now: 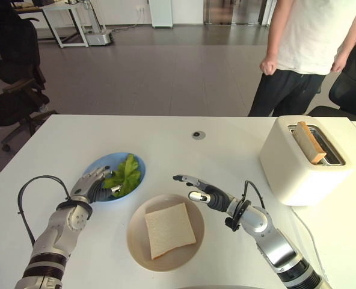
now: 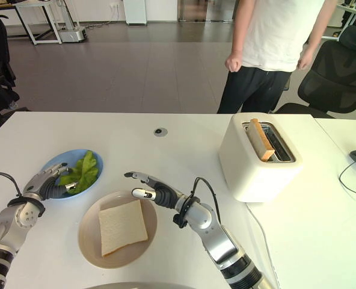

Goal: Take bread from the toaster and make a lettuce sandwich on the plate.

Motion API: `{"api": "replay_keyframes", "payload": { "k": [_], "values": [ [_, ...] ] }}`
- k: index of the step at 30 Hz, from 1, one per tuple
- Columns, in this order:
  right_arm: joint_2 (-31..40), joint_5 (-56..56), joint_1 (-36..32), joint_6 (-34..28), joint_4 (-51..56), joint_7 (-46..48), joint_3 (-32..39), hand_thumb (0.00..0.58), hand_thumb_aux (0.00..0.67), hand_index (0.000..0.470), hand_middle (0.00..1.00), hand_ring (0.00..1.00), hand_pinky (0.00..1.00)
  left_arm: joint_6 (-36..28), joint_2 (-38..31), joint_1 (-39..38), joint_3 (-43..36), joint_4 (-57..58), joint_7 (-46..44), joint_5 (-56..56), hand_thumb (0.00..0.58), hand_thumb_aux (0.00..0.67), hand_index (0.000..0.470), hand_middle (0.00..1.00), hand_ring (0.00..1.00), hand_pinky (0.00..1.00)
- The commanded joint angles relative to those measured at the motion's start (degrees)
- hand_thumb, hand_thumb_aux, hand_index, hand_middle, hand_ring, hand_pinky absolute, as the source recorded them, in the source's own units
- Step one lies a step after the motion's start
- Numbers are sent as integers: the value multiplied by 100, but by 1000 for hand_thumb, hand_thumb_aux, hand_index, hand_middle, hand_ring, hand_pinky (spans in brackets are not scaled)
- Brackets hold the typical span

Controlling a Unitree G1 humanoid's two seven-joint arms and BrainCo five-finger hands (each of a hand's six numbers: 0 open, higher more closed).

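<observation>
Nearest, a slice of bread (image 1: 169, 229) lies flat on the tan plate (image 1: 136, 241). The right hand (image 1: 205, 192) hovers at its rim, fingers spread, holding nothing. The left hand (image 1: 91, 183) touches the lettuce (image 1: 127, 173) (on the blue plate (image 1: 97, 162)). Farther right, a second slice (image 1: 310, 143) stands in the toaster (image 1: 286, 168).

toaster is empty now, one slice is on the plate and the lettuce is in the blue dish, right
Not quite. The toaster is not empty: bread stands in its slot, as the left eye view shows. The rest holds: one slice lies on the plate, and the lettuce is in the blue dish.
</observation>
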State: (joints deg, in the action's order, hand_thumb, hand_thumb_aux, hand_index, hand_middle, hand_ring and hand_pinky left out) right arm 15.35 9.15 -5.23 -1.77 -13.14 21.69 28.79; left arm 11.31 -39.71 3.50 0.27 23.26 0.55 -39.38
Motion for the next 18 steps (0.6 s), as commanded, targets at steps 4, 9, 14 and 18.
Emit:
{"api": "replay_keyframes", "payload": {
  "k": [4,9,14,18],
  "values": [
    [-33,54,43,49,24,41,-88,0,0,0,0,0,0,-110,-142,-52,-192,-68,-104,86,301,205,144,0,0,0],
    [-40,40,40,64,1,75,-101,0,0,0,0,0,0,-181,-214,-101,-263,-31,-119,127,556,533,374,0,0,0],
    [-56,46,39,71,-18,76,-136,0,0,0,0,0,0,-147,-258,-102,-353,-10,-93,208,580,670,470,0,0,0],
    [-65,61,50,80,-27,75,-163,0,0,0,0,0,0,-22,-289,-103,-324,-138,36,278,580,670,470,0,0,0]
  ]
}}
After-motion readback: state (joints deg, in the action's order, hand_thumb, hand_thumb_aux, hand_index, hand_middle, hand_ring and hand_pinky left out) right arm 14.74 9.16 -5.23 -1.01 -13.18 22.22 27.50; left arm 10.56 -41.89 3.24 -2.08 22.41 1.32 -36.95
